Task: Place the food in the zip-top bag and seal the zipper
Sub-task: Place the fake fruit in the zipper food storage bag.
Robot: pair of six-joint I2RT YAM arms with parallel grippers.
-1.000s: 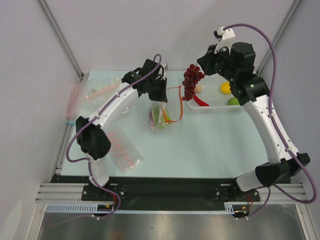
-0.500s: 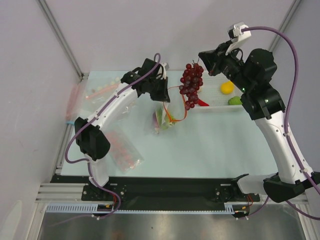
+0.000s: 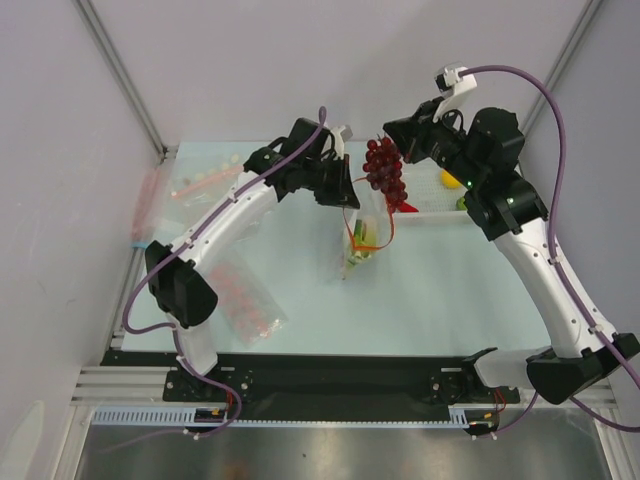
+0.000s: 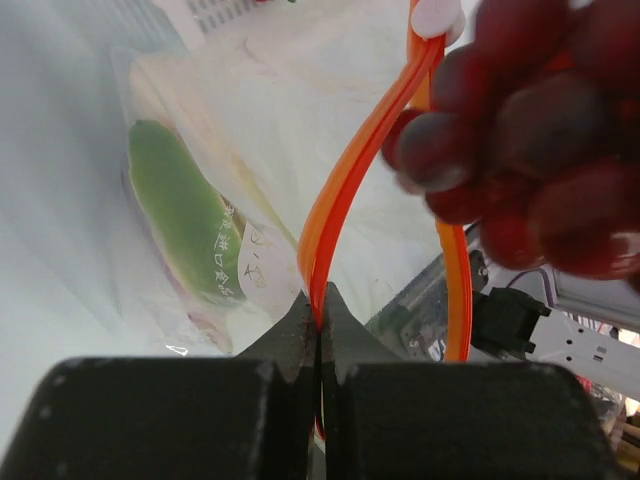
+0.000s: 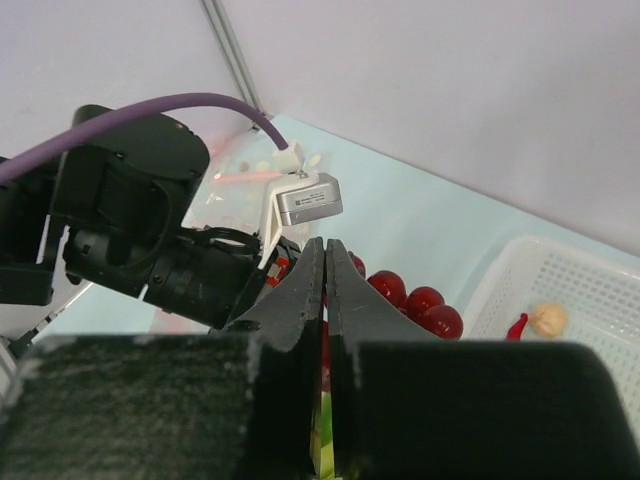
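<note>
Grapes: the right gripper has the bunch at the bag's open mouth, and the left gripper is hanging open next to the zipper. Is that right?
Not quite. The left gripper is not open: the left wrist view shows its jaws shut on the zipper, holding the zip-top bag up by its mouth. The right gripper does hold the grapes at that mouth.

Enclosure of plain pale grey-lilac panels: back wall, left wall, right wall. Grey metal posts at both back corners, left post and right post, slanting in top view. Tabletop pale mint, matte, faint sheen. Near edge: black plate across width, silver ribbed rail at each end, white slotted duct below. Brushed steel sheet at bottom, dull reflections. Light soft, even; shadows faint. Right wrist view: same lilac wall, one post at corner.
</note>
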